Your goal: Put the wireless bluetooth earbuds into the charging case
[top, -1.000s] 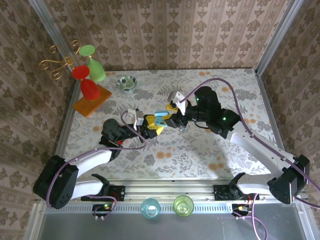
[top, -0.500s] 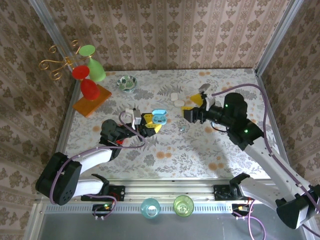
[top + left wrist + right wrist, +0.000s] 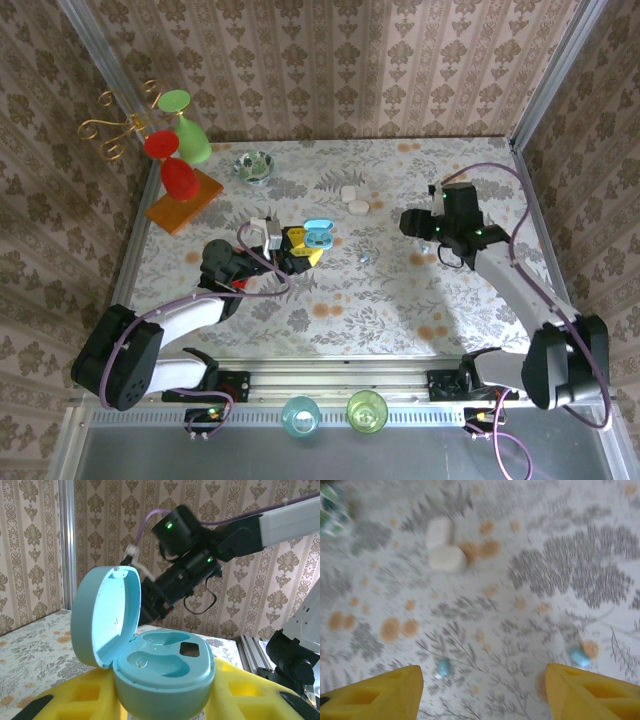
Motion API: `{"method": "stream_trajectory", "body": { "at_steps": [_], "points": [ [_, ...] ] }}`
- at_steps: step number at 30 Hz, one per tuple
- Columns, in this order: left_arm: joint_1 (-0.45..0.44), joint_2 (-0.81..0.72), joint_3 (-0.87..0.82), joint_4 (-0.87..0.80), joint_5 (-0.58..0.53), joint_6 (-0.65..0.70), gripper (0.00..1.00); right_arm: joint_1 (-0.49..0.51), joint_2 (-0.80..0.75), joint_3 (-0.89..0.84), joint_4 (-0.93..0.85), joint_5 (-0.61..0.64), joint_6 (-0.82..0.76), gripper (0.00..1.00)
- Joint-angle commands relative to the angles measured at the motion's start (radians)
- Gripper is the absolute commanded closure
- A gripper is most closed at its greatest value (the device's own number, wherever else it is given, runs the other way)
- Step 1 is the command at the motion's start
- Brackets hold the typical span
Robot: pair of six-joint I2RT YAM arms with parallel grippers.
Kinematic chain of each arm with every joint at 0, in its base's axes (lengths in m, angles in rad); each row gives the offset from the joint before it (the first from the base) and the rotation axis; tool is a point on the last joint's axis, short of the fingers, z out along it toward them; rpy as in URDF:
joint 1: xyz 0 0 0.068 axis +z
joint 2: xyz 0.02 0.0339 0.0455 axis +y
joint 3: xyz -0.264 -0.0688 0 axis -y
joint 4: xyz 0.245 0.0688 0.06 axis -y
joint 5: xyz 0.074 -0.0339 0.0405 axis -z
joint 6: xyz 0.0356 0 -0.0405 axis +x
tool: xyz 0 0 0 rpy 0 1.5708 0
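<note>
While the left gripper (image 3: pixel 305 248) clamps the open, empty-looking charging case (image 3: pixel 160 665), two earbuds (image 3: pixel 443 667) lie loose. Right gripper (image 3: pixel 481 680) hangs spread above them

Bright, even light falls from above, leaving soft shadows on the floral-patterned counter (image 3: pixel 400 290). The right wrist view is smeared by blur, while the open pale-blue charging case (image 3: pixel 165 672) shows a soft sheen.

earbuds (image 3: pixel 579 656) blurred, charging case (image 3: pixel 161 681) base cropped
</note>
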Motion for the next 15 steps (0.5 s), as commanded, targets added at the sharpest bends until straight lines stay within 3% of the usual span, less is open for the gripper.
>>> {"method": "stream_trajectory", "body": {
  "at_steps": [1, 15],
  "points": [
    [0.005, -0.016, -0.009, 0.042, 0.026, 0.002, 0.68, -0.029, 0.082, 0.057, -0.078, 0.006, -0.027, 0.33],
    [0.005, -0.004, -0.013, 0.044, 0.039, 0.021, 0.68, -0.157, 0.392, 0.114, 0.013, -0.098, 0.054, 0.34]
  ]
}}
